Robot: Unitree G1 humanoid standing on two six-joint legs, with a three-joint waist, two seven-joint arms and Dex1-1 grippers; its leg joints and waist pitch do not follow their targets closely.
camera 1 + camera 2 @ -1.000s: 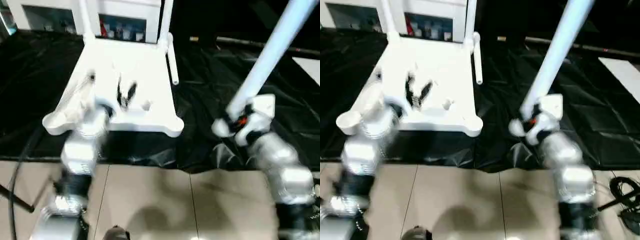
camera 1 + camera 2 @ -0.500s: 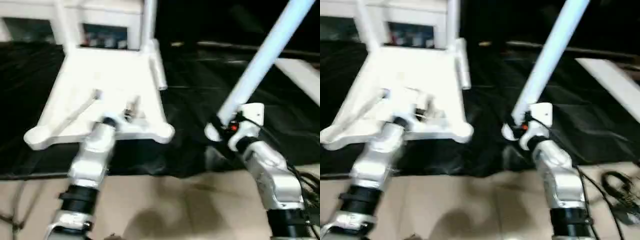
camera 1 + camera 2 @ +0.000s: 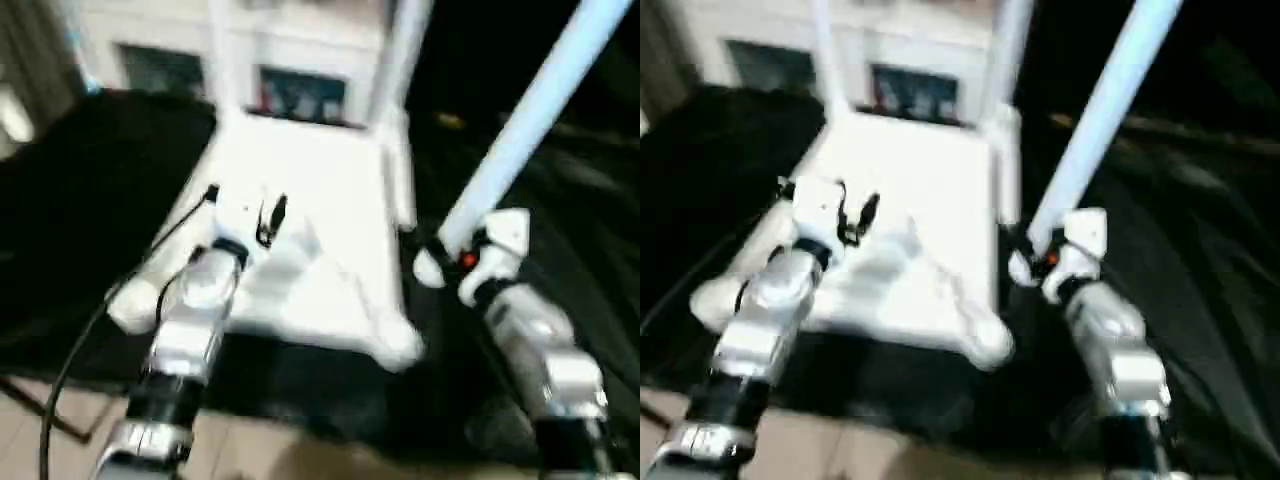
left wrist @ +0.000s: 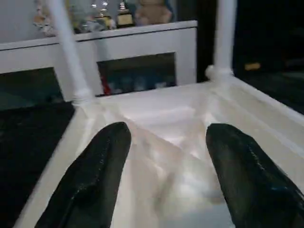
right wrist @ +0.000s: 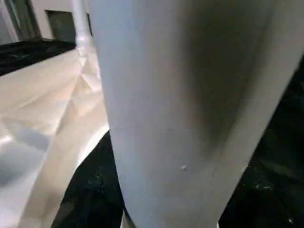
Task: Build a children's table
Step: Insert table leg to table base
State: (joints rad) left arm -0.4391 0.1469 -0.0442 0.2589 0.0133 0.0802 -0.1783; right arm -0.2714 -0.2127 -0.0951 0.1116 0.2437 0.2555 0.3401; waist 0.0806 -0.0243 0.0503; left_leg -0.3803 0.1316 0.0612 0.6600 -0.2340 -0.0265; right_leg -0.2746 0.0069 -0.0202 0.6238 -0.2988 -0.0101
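The white plastic rectangular tabletop [image 3: 320,230] is lying upside down on a black crinkled sheet [image 3: 90,190], filling the centre of the head view, with two white tubular legs [image 4: 66,52] standing in its far corner sockets. At right, the right gripper [image 3: 455,250] is grasping a long white tubular leg [image 3: 530,120] that is slanting toward the upper right corner. At centre left, the left gripper [image 4: 164,156] is hovering over the tabletop's underside, black fingers [image 4: 102,171] spread and holding nothing. A white glass-door cabinet [image 4: 137,61] is standing along the top.
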